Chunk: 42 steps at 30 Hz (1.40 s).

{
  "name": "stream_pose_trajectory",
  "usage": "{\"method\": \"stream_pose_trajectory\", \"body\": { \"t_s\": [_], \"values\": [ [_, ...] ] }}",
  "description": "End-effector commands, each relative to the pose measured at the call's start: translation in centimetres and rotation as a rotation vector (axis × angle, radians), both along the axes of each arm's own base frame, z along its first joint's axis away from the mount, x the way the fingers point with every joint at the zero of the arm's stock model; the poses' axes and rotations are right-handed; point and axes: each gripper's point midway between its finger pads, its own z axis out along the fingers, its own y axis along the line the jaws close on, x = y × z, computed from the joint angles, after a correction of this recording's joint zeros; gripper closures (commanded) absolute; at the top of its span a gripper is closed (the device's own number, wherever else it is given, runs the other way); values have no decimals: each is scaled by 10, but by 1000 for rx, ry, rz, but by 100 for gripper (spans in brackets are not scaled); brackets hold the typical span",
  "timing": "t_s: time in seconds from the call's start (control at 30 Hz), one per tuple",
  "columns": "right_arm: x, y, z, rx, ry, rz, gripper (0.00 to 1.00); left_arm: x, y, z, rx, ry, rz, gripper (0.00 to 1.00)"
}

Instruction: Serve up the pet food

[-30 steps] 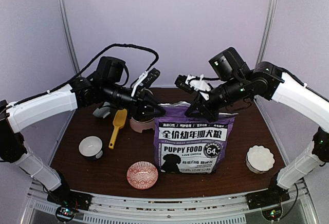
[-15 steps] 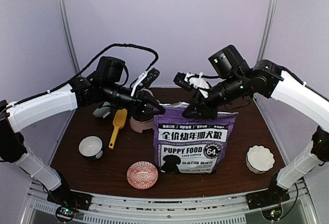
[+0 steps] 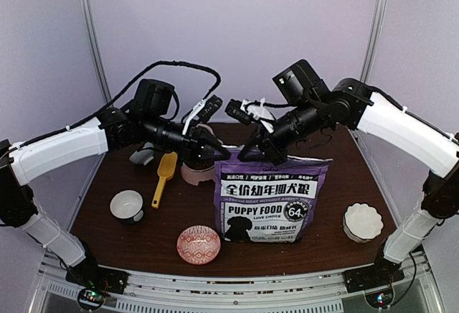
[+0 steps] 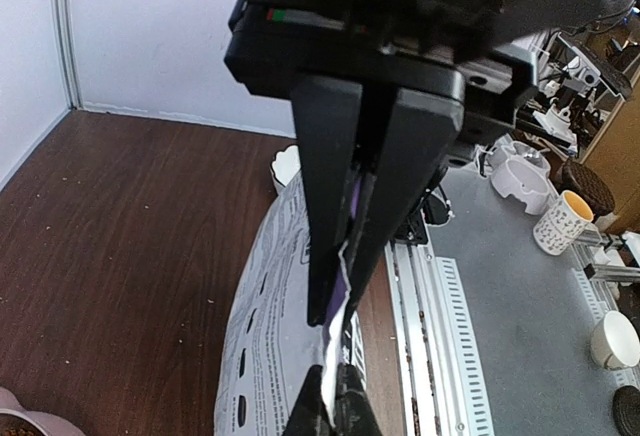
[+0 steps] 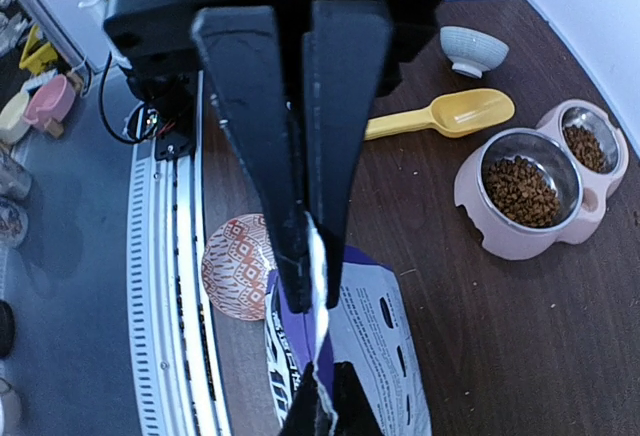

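The purple "PUPPY FOOD" bag point(image 3: 271, 198) stands upright mid-table. My left gripper point(image 3: 214, 153) is shut on the bag's top left corner. My right gripper point(image 3: 259, 152) is shut on the top edge a little to the right of it. In the left wrist view the gripper point(image 4: 340, 306) pinches the edge above the bag's white back point(image 4: 265, 336). In the right wrist view the gripper point(image 5: 312, 291) pinches the same edge of the bag point(image 5: 370, 366). Brown kibble point(image 5: 522, 189) fills both cups of a pink double feeder point(image 5: 480, 216). The bag's contents are hidden.
The pink feeder point(image 3: 195, 174) sits behind the bag's left side, with a yellow scoop point(image 3: 163, 176) to its left. A white bowl point(image 3: 127, 204) stands at front left, a red patterned dish point(image 3: 199, 243) at front centre and a white scalloped bowl point(image 3: 362, 221) at front right.
My right gripper has slid left along the bag's top edge, towards the left gripper. The left arm and the bag's base have stayed put.
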Motion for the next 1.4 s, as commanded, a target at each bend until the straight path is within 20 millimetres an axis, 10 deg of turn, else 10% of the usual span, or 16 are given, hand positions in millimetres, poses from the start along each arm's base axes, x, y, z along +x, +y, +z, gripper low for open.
{"method": "stream_pose_trajectory", "body": {
  "t_s": [0.0,0.37,1.17,1.37],
  "values": [
    [-4,4,16,45,-25,27,100,-5,-1,19,-73,-51,-31,100],
    [-9,5,20,77,-18,45,100,-4,-11,20,-99,-41,-22,79],
    [-12,2,19,83,-15,43,100,-6,-20,3,-79,-18,-29,100],
    [-13,-1,19,85,-19,35,86,-7,-20,5,-83,-21,-34,100]
  ]
}}
